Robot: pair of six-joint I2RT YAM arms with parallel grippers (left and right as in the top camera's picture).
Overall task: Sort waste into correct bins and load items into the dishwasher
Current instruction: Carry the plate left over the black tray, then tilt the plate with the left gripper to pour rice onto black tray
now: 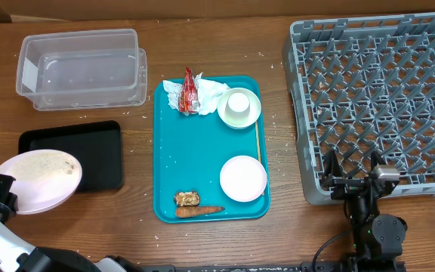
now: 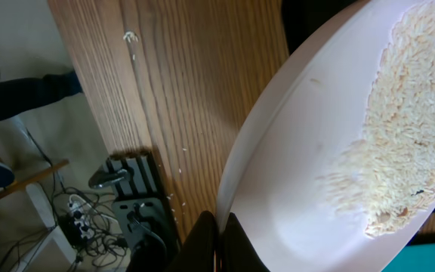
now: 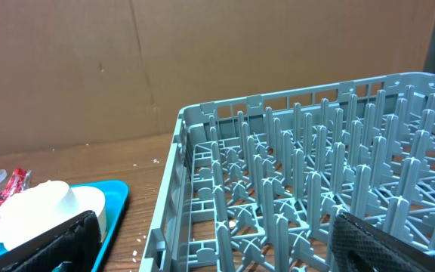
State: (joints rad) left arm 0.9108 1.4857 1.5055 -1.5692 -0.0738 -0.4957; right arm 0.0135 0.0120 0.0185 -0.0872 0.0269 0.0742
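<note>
1. The left claw [image 1: 4, 198] is pictured clenched on the rim of the large flat plate [image 1: 40, 180], which is grasped at its near edge. Loose rice grains [image 2: 406, 113] are heaped on the side of the plate away from that claw.
2. The plate is held just ahead of the left claw, over the wooden desk [image 1: 134, 219]. In the overhead view it overlaps the near corner of the black tray [image 1: 89, 151]. The clear plastic tub [image 1: 81, 68] is seen well beyond that claw, past the black tray.
3. The right claw [image 1: 351, 170] is shown released, its fingers spread wide at the near wall of the grey dish rack [image 1: 376, 91]. The rack's rows of pegs stretch away directly ahead of the claw.
4. A teal tray [image 1: 195, 151] is set between the two claws. On it, a white bowl [image 1: 243, 178] lies nearest the right claw, to its left. A second bowl [image 1: 254, 115] with a small cup [image 1: 237, 103] inside it is placed farther ahead.
5. At the tray's far end, a red shiny wrapper [image 1: 189, 92] is laid on crumpled white napkins [image 1: 210, 92], which touch the second bowl.
6. A brown food lump [image 1: 186, 199] and a carrot-like stick [image 1: 200, 211] are seen side by side at the tray's near edge, well to the right of the left claw.
</note>
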